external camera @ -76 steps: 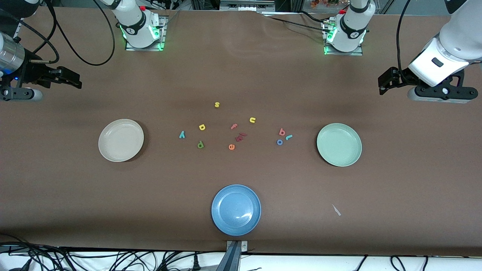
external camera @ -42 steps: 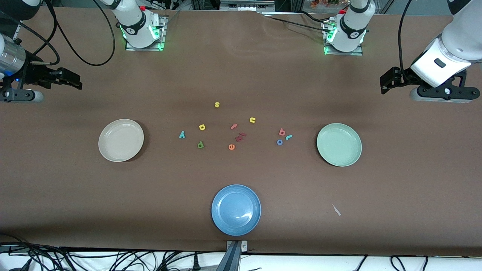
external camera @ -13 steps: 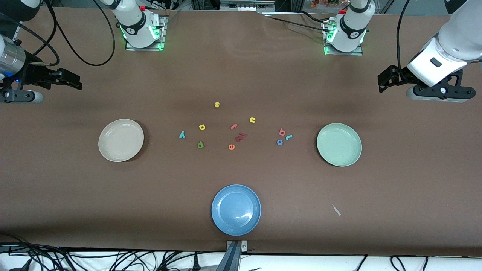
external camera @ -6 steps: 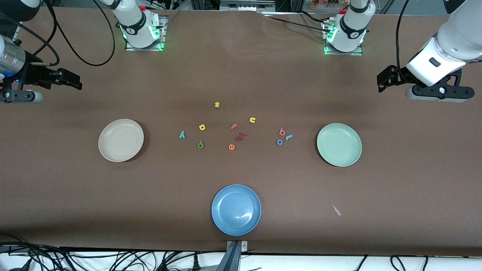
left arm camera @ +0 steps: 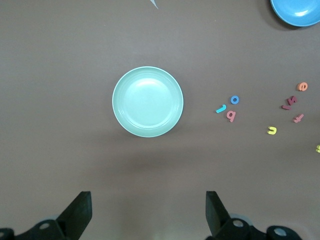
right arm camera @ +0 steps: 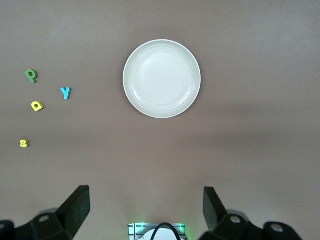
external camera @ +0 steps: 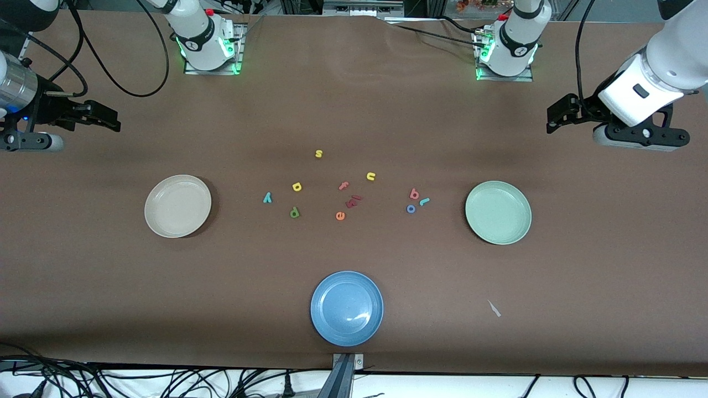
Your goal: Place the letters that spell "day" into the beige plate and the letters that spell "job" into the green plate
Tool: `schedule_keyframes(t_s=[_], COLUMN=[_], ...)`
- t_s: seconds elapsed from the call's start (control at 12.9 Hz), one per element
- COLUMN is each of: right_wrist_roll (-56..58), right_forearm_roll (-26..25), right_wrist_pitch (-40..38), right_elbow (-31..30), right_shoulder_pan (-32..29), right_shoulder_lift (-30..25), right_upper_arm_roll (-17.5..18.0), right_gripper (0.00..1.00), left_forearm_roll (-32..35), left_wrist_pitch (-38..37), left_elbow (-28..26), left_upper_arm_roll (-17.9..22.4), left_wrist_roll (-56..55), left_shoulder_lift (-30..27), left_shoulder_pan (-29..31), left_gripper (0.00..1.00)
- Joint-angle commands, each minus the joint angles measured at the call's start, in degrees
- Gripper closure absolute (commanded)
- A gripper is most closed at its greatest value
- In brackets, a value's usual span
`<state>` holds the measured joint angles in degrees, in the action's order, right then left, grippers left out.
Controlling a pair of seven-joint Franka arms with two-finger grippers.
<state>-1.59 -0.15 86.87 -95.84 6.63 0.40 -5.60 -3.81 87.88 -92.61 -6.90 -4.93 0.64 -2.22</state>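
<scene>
The beige plate (external camera: 177, 205) (right arm camera: 161, 78) lies toward the right arm's end, the green plate (external camera: 498, 212) (left arm camera: 147, 101) toward the left arm's end. Beside the beige plate lie the teal y (external camera: 267, 197) (right arm camera: 65, 92), yellow a (external camera: 297, 186) (right arm camera: 37, 105) and dark green d (external camera: 294, 211) (right arm camera: 31, 75). Beside the green plate lie the pink b (external camera: 414, 193) (left arm camera: 230, 115), teal j (external camera: 424, 202) (left arm camera: 220, 108) and blue o (external camera: 411, 208) (left arm camera: 234, 99). My left gripper (external camera: 555, 115) (left arm camera: 148, 210) hangs open and empty over bare table at its end. My right gripper (external camera: 106, 117) (right arm camera: 146, 207) waits open and empty at its end.
A blue plate (external camera: 347, 308) sits near the front edge. Between the two letter groups lie a yellow s (external camera: 318, 153), yellow u (external camera: 370, 176), pink f (external camera: 343, 186), dark red pieces (external camera: 354, 200) and an orange e (external camera: 340, 215). A small pale scrap (external camera: 494, 308) lies near the front.
My left gripper has drifted a little toward the middle of the table. The right arm, the letters and the plates have not moved.
</scene>
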Motion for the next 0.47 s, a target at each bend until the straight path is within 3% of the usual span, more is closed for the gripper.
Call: schedule_keyframes(t_s=[0.0, 0.39], right_wrist_roll=[0.8, 0.8], right_forearm_roll=[0.3, 0.3], right_wrist_pitch=[-1.2, -1.2], right_elbow=[1.1, 0.9], right_shoulder_pan=[-0.4, -0.4], right_shoulder_lift=[0.6, 0.6], right_upper_arm_roll=[0.1, 0.1], right_gripper=[0.00, 0.00], left_forearm_roll=[-1.0, -1.6], left_wrist_pitch=[-0.8, -0.8], left_elbow=[0.8, 1.7], left_upper_arm_roll=[-1.5, -2.6], left_wrist_roll=[0.9, 1.4], left_shoulder_lift=[3.3, 10.6], left_shoulder_pan=[-2.3, -9.1], left_gripper=[0.00, 0.00])
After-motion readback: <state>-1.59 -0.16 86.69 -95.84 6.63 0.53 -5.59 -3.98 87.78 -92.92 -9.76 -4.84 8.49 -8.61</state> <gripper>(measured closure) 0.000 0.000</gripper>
